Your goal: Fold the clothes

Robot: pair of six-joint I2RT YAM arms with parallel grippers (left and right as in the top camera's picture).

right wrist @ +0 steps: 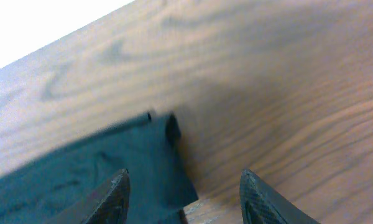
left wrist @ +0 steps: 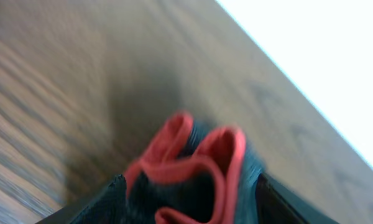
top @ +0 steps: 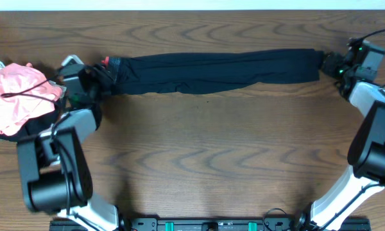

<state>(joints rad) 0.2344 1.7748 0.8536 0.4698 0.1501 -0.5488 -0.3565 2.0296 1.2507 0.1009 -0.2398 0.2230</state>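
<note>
The overhead camera looked straight down on the whole table [top: 199,147]. The left wrist camera hung low and close over the leggings [left wrist: 199,193] at the coral-edged waistband [left wrist: 168,146], blurred, facing the table's far edge. The right wrist camera peered closely past the right gripper [right wrist: 183,177] at the leg ends [right wrist: 112,168]; the overhead view took in both spots.

No readable text, labels or numbers in view.

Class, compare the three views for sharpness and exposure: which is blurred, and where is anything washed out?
Left wrist: blurred throughout, the leggings and their coral edge soft, upper right corner blown white. Right wrist: sharper, wood grain readable, upper left corner washed out. Overhead: crisp and evenly lit, faint shadows on the table.
</note>
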